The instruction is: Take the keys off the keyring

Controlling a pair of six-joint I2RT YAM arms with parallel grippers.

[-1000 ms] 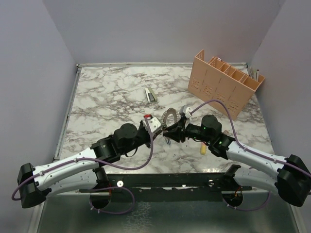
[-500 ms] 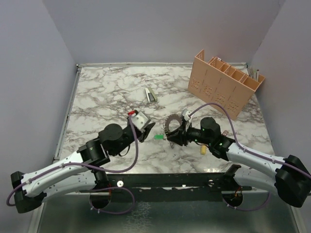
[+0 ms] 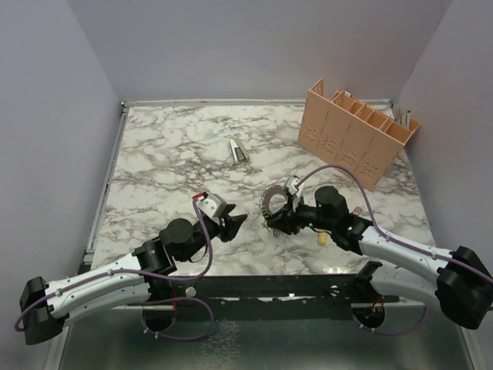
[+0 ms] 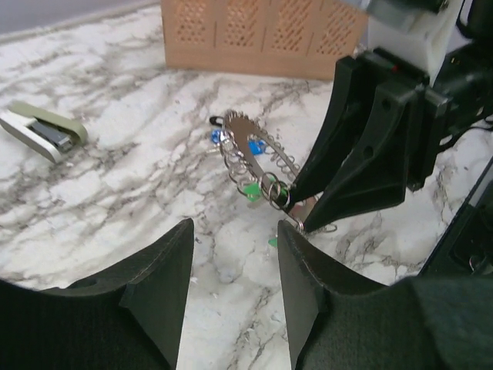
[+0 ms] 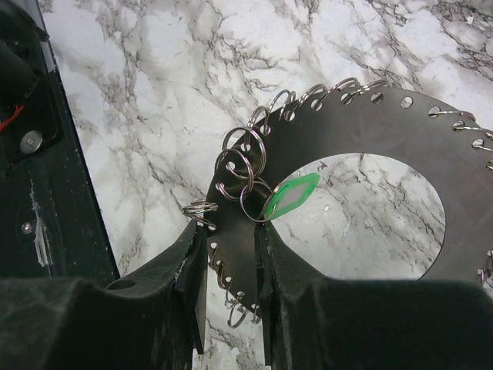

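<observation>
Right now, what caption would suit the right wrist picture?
Right claw pinching the rim of the flat keyring, a green-headed key hanging from small split rings.

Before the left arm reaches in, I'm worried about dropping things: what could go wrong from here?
1. The right tool pinches the keyring only at its rim; a hard tug could twist it loose.
2. The green key hangs among crowded split rings, so the open left tool might snag the wrong one.
</observation>
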